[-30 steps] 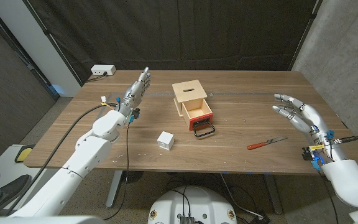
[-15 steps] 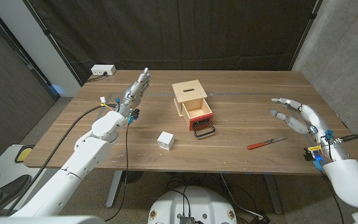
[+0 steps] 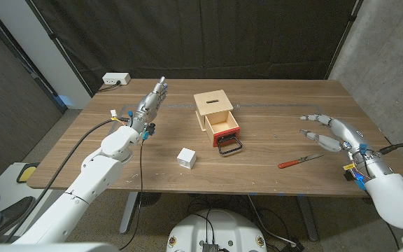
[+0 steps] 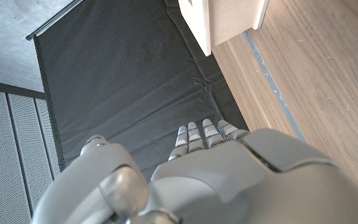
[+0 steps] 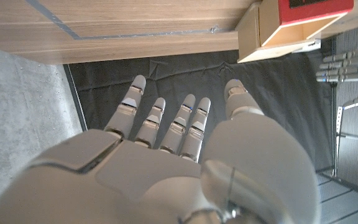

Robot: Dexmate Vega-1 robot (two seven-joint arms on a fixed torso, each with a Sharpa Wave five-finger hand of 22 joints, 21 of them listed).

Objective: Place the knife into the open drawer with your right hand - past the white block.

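Over at the table's right side, the right hand (image 3: 333,131), fingers spread and empty, has dipped lower toward the knife (image 3: 301,161), which lies untouched just beneath — a grasp looks imminent.

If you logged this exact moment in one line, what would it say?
right robot hand: open, above table, holds nothing | knife: on table | drawer: open | left robot hand: open

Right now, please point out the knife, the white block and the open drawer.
knife (image 3: 301,160): head view, where blade meets red handle.
white block (image 3: 186,157): head view, its top face.
open drawer (image 3: 222,128): head view, its red inside.
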